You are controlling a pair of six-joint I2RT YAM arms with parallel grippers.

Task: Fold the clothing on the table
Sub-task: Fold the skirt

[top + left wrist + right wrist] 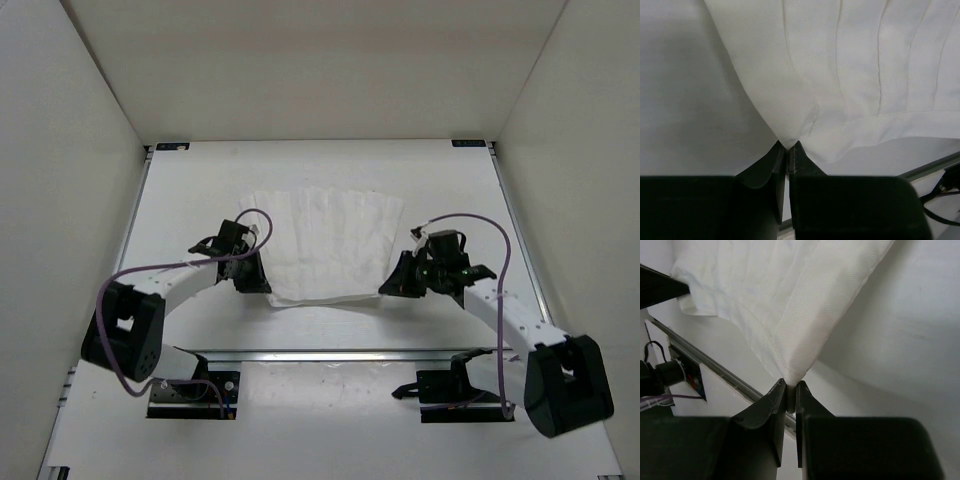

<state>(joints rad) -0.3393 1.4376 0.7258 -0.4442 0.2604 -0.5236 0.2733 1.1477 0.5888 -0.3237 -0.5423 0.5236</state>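
Clothing (330, 245) looks thin, limp and light, so its near corners suit holding, left gripper (789, 146) and right gripper (791, 385) each clamped on one

The clothing (325, 245) is plain white all over. Thin straight lines run down it, like stripes made by folds. Up close, the cloth shows a tiny woven pattern. The counter (190, 200) is white too, a flat dull white. A shiny silver-grey rail (330, 355) runs along its edge. The left hand (788, 147) is black. The right hand (790, 387) is black as well. The arms (175, 280) are white with black parts. The cables (504, 275) on them are purple. The walls (70, 150) around are white, and look a bit grey in the shade.
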